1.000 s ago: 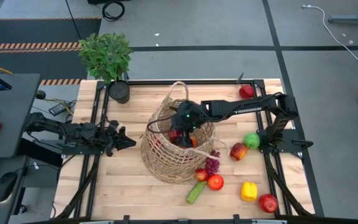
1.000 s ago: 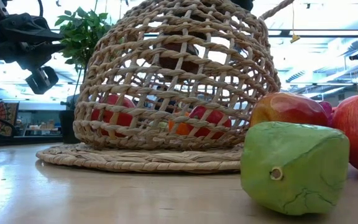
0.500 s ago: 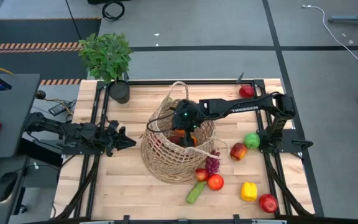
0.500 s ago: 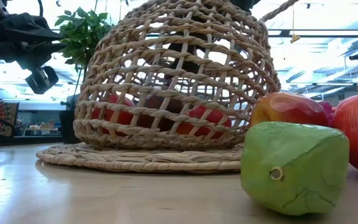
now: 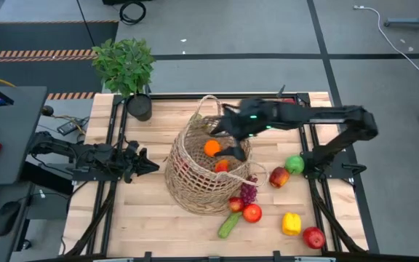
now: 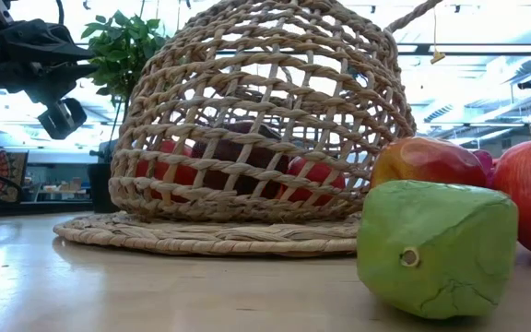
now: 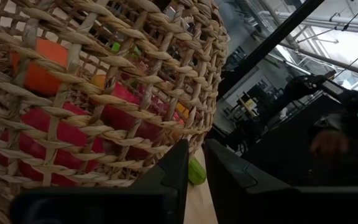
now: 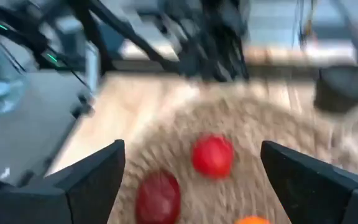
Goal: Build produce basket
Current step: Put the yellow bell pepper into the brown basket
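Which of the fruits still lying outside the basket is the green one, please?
The green apple, beside the right arm's base, right of the basket; the other loose round fruits are red.

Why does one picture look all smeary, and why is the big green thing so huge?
The right wrist view is smeared by motion blur; the red produce in the basket shows as soft blobs. In the low view the green cucumber lies nearest the camera, so it looms large, and bright windows behind backlight the weave.

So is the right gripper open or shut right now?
Open. The right gripper shows its two fingers spread wide apart with nothing between them, above the basket holding red fruit and an orange.
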Controlling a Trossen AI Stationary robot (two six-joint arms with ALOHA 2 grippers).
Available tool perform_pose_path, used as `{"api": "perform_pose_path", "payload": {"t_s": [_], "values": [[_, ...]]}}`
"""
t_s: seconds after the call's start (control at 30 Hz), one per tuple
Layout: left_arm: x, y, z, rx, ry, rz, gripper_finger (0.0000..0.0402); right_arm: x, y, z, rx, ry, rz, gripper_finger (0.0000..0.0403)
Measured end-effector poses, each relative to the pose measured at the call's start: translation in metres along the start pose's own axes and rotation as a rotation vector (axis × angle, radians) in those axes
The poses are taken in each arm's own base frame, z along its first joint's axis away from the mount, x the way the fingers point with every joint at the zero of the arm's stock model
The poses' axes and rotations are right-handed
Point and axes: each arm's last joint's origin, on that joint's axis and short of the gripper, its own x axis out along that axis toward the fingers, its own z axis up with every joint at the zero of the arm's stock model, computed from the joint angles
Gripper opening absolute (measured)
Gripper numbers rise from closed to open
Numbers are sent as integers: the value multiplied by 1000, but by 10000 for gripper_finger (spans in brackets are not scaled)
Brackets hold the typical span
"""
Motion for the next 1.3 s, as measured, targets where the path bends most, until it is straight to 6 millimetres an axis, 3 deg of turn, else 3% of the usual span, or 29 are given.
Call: {"api": "perform_pose_path", "payload": {"t_s": [0.13,0.27,0.67,0.97,1.3], "values": [[0,0,0,0,0,0,56,-32,32,14,-107,-99,3,378],[0,0,0,0,0,0,59,-46,65,17,-143,-133,16,377],[0,0,0,1,0,0,58,-44,153,2,32,-106,24,377],[0,0,0,0,0,-1,63,-51,185,-16,186,-16,23,373],[0,0,0,0,0,-1,59,-64,202,-61,150,438,104,361]]}}
